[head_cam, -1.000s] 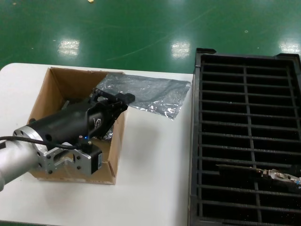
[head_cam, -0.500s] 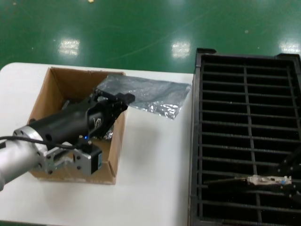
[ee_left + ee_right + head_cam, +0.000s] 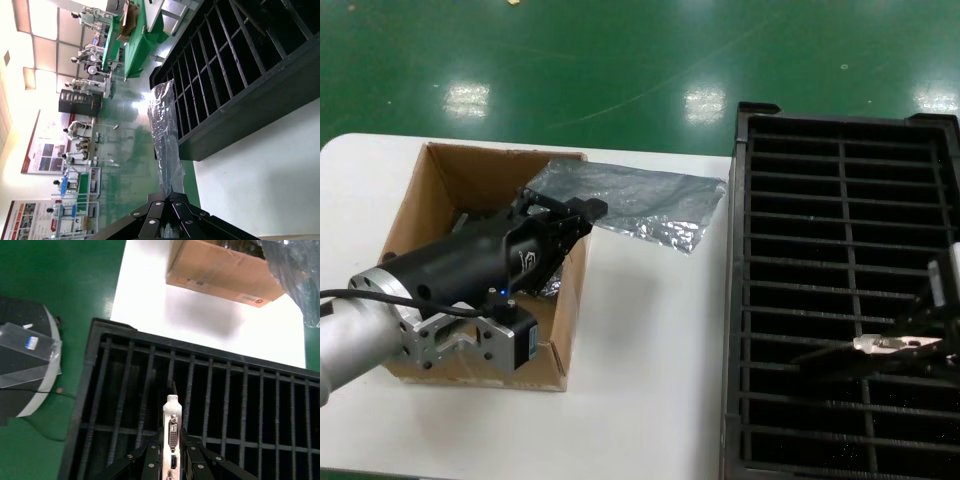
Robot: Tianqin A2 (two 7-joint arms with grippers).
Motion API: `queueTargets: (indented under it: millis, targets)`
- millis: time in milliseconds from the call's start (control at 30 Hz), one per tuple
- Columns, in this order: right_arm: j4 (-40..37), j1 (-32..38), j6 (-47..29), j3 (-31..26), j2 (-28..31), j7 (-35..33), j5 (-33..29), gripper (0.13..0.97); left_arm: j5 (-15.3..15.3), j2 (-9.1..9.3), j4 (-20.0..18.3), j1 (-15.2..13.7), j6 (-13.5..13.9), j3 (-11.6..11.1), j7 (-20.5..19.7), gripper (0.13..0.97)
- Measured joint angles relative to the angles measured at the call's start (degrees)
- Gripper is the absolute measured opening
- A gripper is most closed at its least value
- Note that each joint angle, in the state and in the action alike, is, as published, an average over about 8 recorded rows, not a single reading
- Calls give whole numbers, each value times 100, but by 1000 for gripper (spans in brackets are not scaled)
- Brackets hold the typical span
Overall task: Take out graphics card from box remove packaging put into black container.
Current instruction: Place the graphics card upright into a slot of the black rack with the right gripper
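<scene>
My left gripper reaches over the brown cardboard box and is shut on one end of the crinkly grey-silver packaging bag. The bag stretches from the box's far right corner over the white table. In the left wrist view the bag runs out from between my shut fingertips. My right gripper is shut on the graphics card by its silver bracket. It holds the card tilted over the near right slots of the black container. The right wrist view shows the bracket clamped over the slots.
The white table lies between box and container. Some dark contents sit inside the box under my left arm. Green floor lies beyond the table. A round grey robot base stands on the floor beside the container.
My right gripper has shifted the graphics card over the container's near right slots; it now sits a little farther back and more tilted. My left arm and the bag have not moved.
</scene>
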Motion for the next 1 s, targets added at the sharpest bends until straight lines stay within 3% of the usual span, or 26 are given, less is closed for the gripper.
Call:
queueTargets:
  millis: [200,400,633,1000]
  targets:
    - [-177,891,-38,-1039,-107,480,377,186,0,0,0,0,0,0,0,139]
    - [-388,1440,-46,-1585,-146,683,923,186,0,0,0,0,0,0,0,139]
    - [-629,1644,-47,-1696,-229,761,1107,186,0,0,0,0,0,0,0,139]
    - [-1113,1619,-47,-1614,-460,671,909,186,0,0,0,0,0,0,0,139]
